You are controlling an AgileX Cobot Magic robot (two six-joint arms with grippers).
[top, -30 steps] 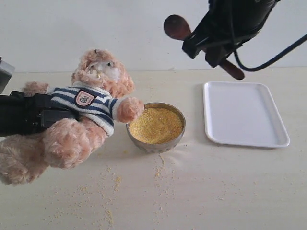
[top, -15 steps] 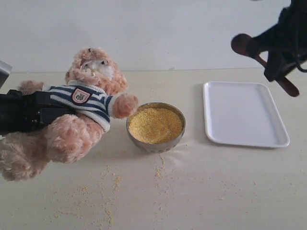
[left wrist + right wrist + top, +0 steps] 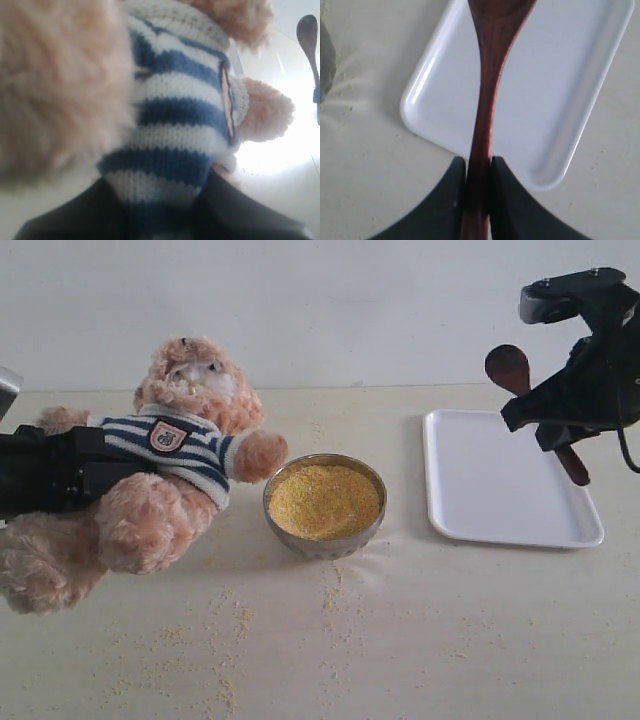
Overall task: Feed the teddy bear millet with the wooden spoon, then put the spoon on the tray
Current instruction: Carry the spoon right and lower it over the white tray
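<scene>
The right gripper had its two black fingers squeezed tight on the thin end of the wooden spoon. The spoon's round end pointed up and toward the bear's side. The spoon hung over the tray, which lay flat and white on the table. I could not see any grains in the spoon.

The left gripper was pinching the teddy bear around its middle, over the striped shirt. The bear leaned back, and its face looked up. One fuzzy paw reached out next to the metal bowl. The bowl stood between the bear and the tray, and it was full of yellow millet. Some loose grains lay spilled on the table in front of the bowl and the bear.
</scene>
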